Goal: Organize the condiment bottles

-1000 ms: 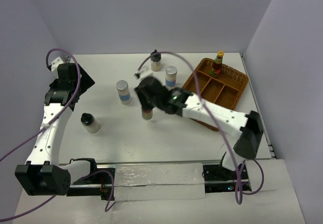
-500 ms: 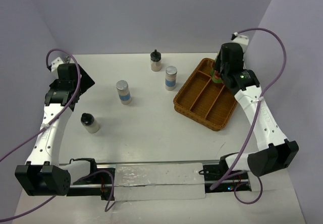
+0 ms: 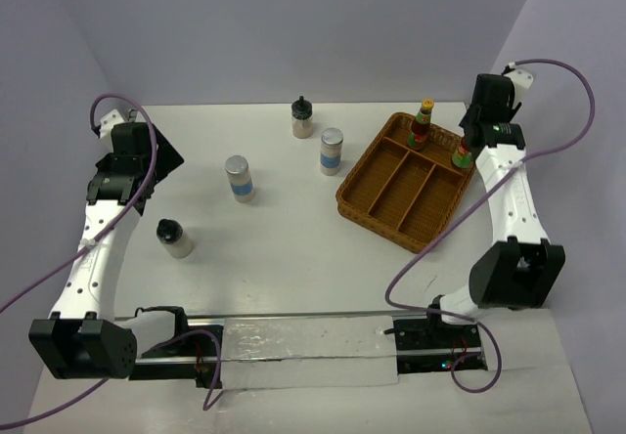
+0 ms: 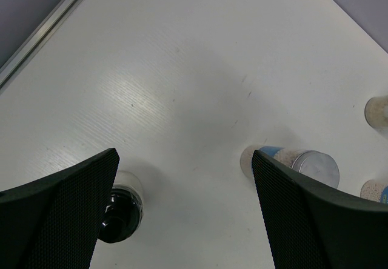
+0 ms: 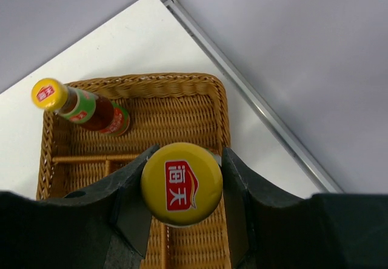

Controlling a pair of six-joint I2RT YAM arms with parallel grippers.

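The right gripper [image 5: 187,178] is clamped on the neck of a yellow-capped bottle [image 3: 462,153], its jaws pressed against either side just under the cap, and holds it upright over the wicker basket [image 5: 163,87]; whether the bottle's base rests on the basket floor cannot be told. A second yellow-capped bottle [image 5: 79,105] stands beyond this gripper's fingertips and off to one side, in the basket's end compartment. The left gripper [image 4: 188,214] hovers above the table [image 4: 182,69] with its jaws wide apart. A black-capped bottle [image 4: 121,211] stands just beside one finger [image 4: 60,214], and a silver-lidded bottle [image 4: 297,163] stands just ahead of the other finger [image 4: 315,220].
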